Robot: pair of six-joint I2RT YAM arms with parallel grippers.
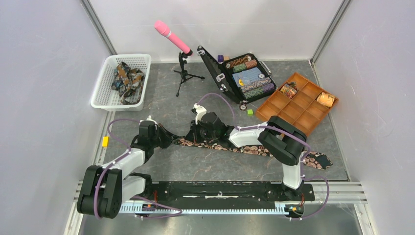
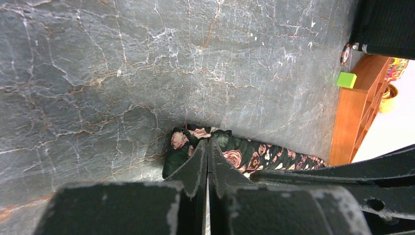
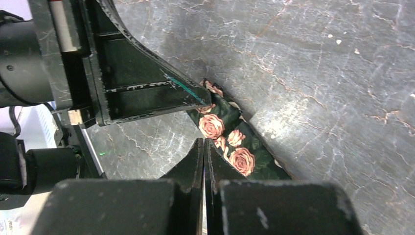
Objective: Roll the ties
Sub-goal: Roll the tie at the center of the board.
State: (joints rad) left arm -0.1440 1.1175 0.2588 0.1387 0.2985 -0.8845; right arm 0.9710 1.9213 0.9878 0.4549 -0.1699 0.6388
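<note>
A dark tie with pink roses (image 1: 244, 148) lies flat across the table, its wide end at the right (image 1: 320, 160). My left gripper (image 1: 171, 141) is shut at the tie's narrow left end. In the left wrist view its tips (image 2: 208, 143) sit in the bunched, folded end of the tie (image 2: 244, 156) and appear to pinch it. My right gripper (image 1: 189, 138) is shut just right of it. In the right wrist view its tips (image 3: 204, 143) rest at the tie's edge (image 3: 230, 147), with nothing seen between the fingers. More ties (image 1: 126, 78) lie in the basket.
A white basket (image 1: 105, 100) stands at the back left. A pink microphone on a tripod (image 1: 172, 35) stands behind the arms. An open black case of poker chips (image 1: 247, 78) and an orange divided tray (image 1: 298, 110) holding two coiled ties (image 1: 288, 90) are at the back right, with a green cube (image 1: 250, 112) beside them.
</note>
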